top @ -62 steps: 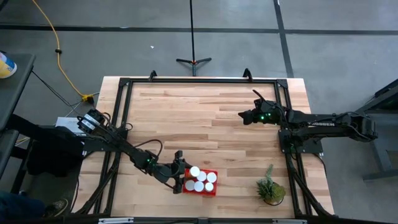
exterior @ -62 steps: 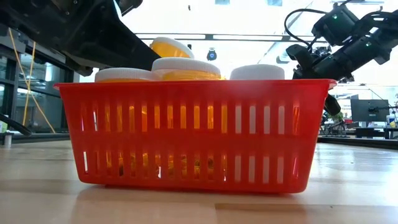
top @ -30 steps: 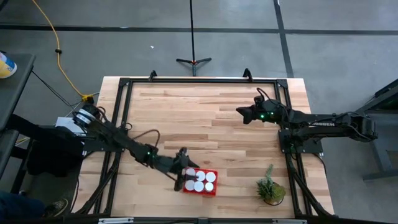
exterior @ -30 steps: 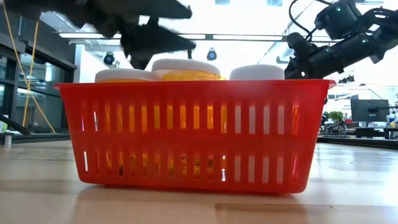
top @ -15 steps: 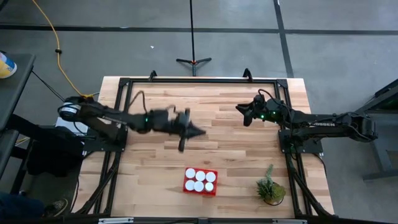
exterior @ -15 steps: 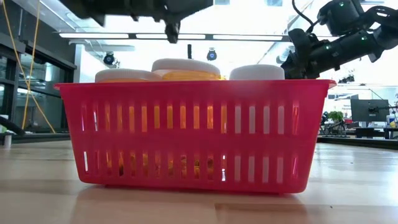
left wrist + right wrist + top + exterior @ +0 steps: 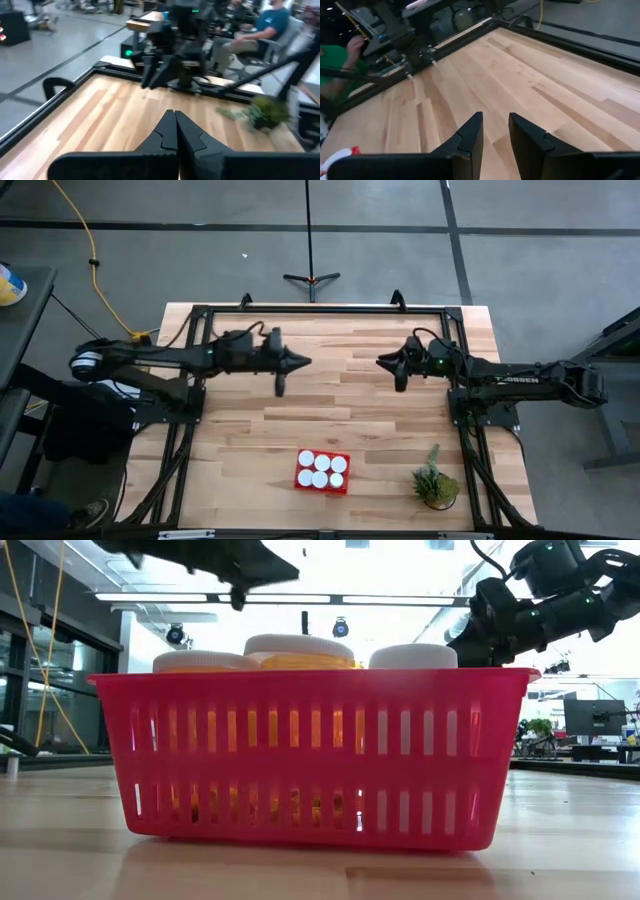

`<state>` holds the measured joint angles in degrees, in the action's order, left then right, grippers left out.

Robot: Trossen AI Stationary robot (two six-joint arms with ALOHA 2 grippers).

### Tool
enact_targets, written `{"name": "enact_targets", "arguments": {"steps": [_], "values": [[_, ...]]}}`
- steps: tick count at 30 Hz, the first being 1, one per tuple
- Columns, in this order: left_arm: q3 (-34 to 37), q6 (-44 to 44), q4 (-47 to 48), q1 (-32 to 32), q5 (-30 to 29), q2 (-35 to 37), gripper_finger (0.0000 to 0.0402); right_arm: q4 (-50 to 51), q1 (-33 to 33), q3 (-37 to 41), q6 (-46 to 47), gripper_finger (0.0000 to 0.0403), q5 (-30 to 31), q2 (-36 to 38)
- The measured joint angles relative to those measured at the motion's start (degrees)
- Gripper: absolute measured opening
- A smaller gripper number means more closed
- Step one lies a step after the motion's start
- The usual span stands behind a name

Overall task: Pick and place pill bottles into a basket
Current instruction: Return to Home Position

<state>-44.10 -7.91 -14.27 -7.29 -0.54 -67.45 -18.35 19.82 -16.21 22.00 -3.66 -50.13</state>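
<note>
The six bottles (image 7: 318, 479) stand in the basket (image 7: 310, 682), white caps up in two rows of three. The basket sits near the counter's (image 7: 330, 410) front edge, with the plant (image 7: 436, 482) near it to the robot's right. No bottle lies loose on the counter, so the sorting looks done and what remains is parking the arms.

The left claw (image 7: 174, 115) is pressed shut and empty. It hangs over the far half of the counter, well apart from the basket. The right claw (image 7: 495, 116) faces it from the other side, its fingers parted by a narrow gap and nothing between them.

To finish well, I would draw each arm back toward its own side of the counter, since the two tips point at one another. I would also keep the height, so that nothing sweeps low over the basket, and leave the claws empty.

From table height only three caps show over the rim. The other bottles are hidden behind them, and the bodies show only as amber through the mesh. One cap looks higher, and I cannot tell whether that is depth or a bottle riding up. Only the right wrist view takes in a bit of the basket. From above, the left claw's fingers show closed to a point.
</note>
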Motion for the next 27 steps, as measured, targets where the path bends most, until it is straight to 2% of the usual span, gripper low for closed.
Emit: {"name": "enact_targets", "arguments": {"steps": [3,8,11,14,17,20,22,25,27], "values": [[3.0,1.7,0.9,2.0,0.4,5.5,0.0022,0.0,0.0,0.0,-1.3,0.0084,-1.5,0.0],[16.3,-0.8,-1.1,6.3,-2.9,19.3,0.0022,-0.7,0.0,0.0,-0.6,0.0084,-3.4,0.0],[24.0,-0.2,-2.9,9.2,-4.7,30.1,0.0022,-4.2,-1.1,0.0,-2.1,0.0082,-0.6,0.0],[29.0,1.5,-0.5,11.5,-5.7,40.5,0.0022,-9.9,-3.2,0.0,-6.3,0.0067,3.0,0.0],[31.9,1.5,5.1,13.3,-6.2,49.2,0.0022,-12.6,-5.3,0.0,-8.2,0.0037,4.2,0.0],[33.5,1.3,11.8,14.6,-8.5,56.8,0.0022,-14.0,-7.8,0.0,-9.4,0.0007,2.5,0.0],[34.0,1.6,15.3,15.0,-9.4,61.3,0.0022,-13.7,-9.9,0.0,-10.6,0.0008,1.8,0.6],[34.2,1.7,19.6,14.8,-9.5,67.1,0.0022,-13.5,-13.1,0.0,-13.6,0.0005,4.0,2.7],[33.7,1.7,21.0,14.8,-10.9,67.2,0.0022,-11.4,-14.8,0.0,-15.8,0.0002,5.0,5.6]]}}
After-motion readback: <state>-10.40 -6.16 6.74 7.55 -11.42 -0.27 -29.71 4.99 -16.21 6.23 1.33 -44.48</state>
